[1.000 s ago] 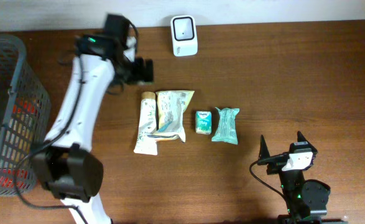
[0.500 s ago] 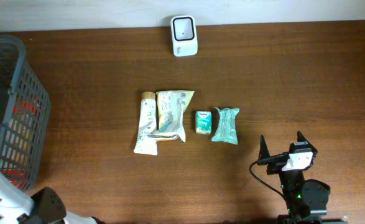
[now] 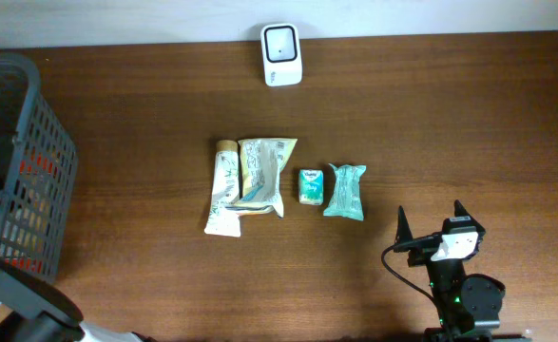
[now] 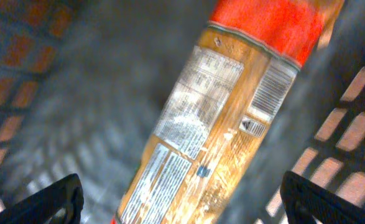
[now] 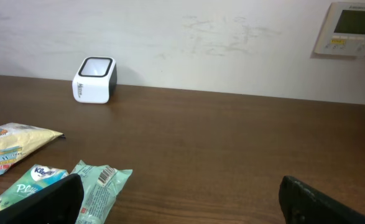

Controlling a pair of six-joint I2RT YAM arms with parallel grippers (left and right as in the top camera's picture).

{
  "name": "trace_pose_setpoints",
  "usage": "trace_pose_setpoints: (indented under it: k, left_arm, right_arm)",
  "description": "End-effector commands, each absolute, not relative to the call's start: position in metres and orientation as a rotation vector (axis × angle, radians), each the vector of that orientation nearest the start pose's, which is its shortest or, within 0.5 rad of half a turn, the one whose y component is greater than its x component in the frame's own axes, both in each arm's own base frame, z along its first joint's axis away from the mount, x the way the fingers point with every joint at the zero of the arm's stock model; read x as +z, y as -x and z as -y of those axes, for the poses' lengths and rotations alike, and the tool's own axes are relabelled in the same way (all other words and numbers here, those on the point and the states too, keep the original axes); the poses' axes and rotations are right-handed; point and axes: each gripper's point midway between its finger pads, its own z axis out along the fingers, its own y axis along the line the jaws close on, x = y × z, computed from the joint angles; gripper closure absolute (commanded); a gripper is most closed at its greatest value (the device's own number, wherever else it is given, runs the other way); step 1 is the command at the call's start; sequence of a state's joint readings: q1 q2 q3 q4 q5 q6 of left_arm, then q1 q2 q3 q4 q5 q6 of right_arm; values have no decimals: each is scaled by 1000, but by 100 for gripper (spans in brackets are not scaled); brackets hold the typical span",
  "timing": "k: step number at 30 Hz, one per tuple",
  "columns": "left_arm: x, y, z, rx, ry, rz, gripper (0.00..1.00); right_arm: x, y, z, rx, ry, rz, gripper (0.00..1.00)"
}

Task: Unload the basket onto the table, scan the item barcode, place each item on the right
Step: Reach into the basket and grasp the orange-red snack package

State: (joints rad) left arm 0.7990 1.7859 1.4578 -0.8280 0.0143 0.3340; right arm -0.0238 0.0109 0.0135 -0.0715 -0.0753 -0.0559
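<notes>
Packet (image 4: pixel 219 124), barcode (image 4: pixel 272 93) up, in basket (image 3: pixel 46 142) at 9 o'clock; left tool (image 4: pixel 181 199) wide over it. Right tool (image 3: pixel 431 214) wide, empty, at 5 o'clock. Scanner (image 3: pixel 281 42) at 12 o'clock.

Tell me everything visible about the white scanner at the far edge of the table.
The scanner is a small white box with rounded corners, apparently plastic, with a dark square window in its face. From the right wrist view one side looks dark and the front lettering is unreadable. It stands on the brown wooden table, close to the wall, apart from the row of packets; nothing else touches it.
</notes>
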Motion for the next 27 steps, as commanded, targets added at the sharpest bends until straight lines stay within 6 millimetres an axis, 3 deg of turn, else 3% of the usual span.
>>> trace_pose_setpoints:
  k: [1, 9, 13, 16, 20, 21, 24, 27]
  left_arm:
    - [92, -308, -301, 240, 417, -2762, 1]
    - [40, -317, -285, 35, 288, -2829, 4]
    - [26, -316, -284, 7, 293, -2851, 7]
    - [22, -315, -284, 2, 297, -2860, 25]
    - [22, -312, -286, 25, 302, -2871, 75]
    - [22, -311, -287, 35, 307, -2876, 83]
    - [29, -311, -296, 92, 387, -2870, 92]
    - [53, -319, -304, 135, 426, -2815, 100]
  right_arm:
    - [158, -246, -5, -8, 74, -1638, 2]
    - [158, -246, -5, -8, 74, -1638, 1]
    - [158, -246, -5, -8, 74, -1638, 1]
    - [158, -246, -5, -8, 74, -1638, 1]
    - [158, -246, -5, -8, 74, -1638, 1]
    - [158, -246, -5, -8, 74, -1638, 1]
    - [158, -246, -5, -8, 74, -1638, 1]
    - [158, -246, -5, -8, 75, -1638, 1]
